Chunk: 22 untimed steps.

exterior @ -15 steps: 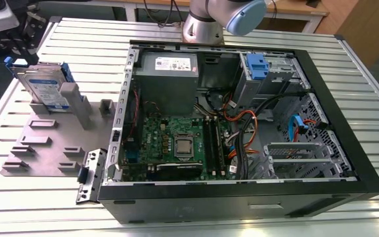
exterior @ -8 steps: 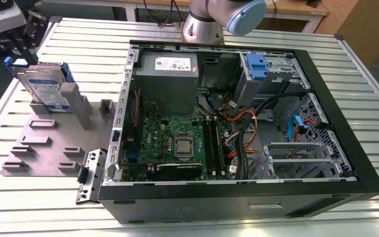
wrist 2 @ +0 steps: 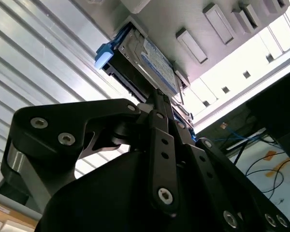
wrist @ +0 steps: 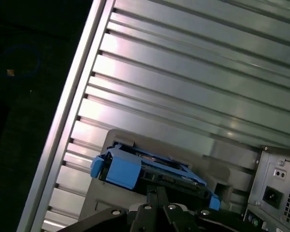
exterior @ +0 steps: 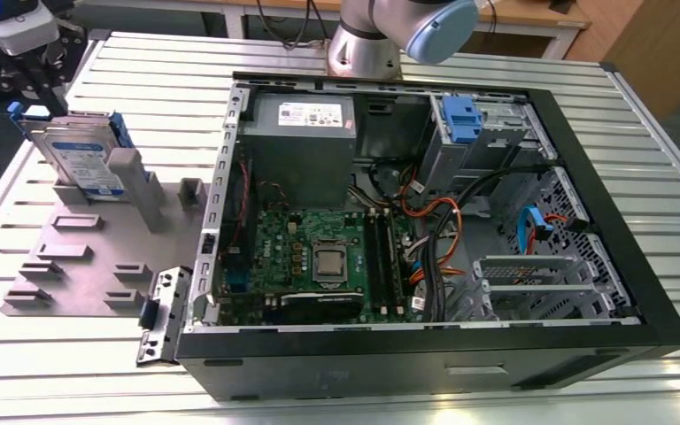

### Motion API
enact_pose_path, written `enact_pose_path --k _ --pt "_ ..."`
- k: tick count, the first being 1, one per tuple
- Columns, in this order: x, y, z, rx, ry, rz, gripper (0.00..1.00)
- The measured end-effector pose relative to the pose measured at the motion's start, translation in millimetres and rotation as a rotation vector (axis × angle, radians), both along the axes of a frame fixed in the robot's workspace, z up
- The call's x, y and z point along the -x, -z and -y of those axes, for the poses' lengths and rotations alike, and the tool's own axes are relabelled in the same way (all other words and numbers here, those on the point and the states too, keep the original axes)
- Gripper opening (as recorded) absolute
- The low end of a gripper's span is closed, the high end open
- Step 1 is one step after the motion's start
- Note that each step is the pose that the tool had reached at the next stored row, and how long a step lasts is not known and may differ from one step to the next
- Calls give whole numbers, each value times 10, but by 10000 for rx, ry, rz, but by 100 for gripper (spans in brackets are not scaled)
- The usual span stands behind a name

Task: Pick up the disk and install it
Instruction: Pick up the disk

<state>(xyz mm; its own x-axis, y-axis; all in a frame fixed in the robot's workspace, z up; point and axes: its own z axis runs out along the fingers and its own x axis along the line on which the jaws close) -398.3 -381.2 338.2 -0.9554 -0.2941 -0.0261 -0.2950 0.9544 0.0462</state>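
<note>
Disk (exterior: 81, 164) sits upper left of the exterior view, standing on edge in a slot of the grey holder plate (exterior: 81, 257) on the slatted metal surface (exterior: 68, 372). It leans a little. Labelled face turned toward the frame's lower right. Blue carrier edge uppermost. Long axis appears to run level along that top edge, with the tab end toward the exterior view's left and the other end toward the open computer case (exterior: 435, 354).

In the first wrist view the disk (wrist 2: 152, 60) (wrist: 150, 169) shows edge-on, in the second its labelled face shows at a slant, blue tab at one end.

Arm (exterior: 370, 44) is based behind the case, top centre of the exterior view. End effector (exterior: 47, 104) hangs pointing down over the middle of the disk's top edge, at the far upper left. In both wrist views the end effector (wrist 2: 157, 94) (wrist: 154, 193) tip meets the carrier's edge; contact or a small gap, cannot tell. Released or clenched: clenched; whether on anything, cannot tell either.
</note>
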Motion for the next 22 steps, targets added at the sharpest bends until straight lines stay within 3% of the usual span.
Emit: enact_pose_path --k 22 --pt "0 16 0 -34 -3395 0 11"
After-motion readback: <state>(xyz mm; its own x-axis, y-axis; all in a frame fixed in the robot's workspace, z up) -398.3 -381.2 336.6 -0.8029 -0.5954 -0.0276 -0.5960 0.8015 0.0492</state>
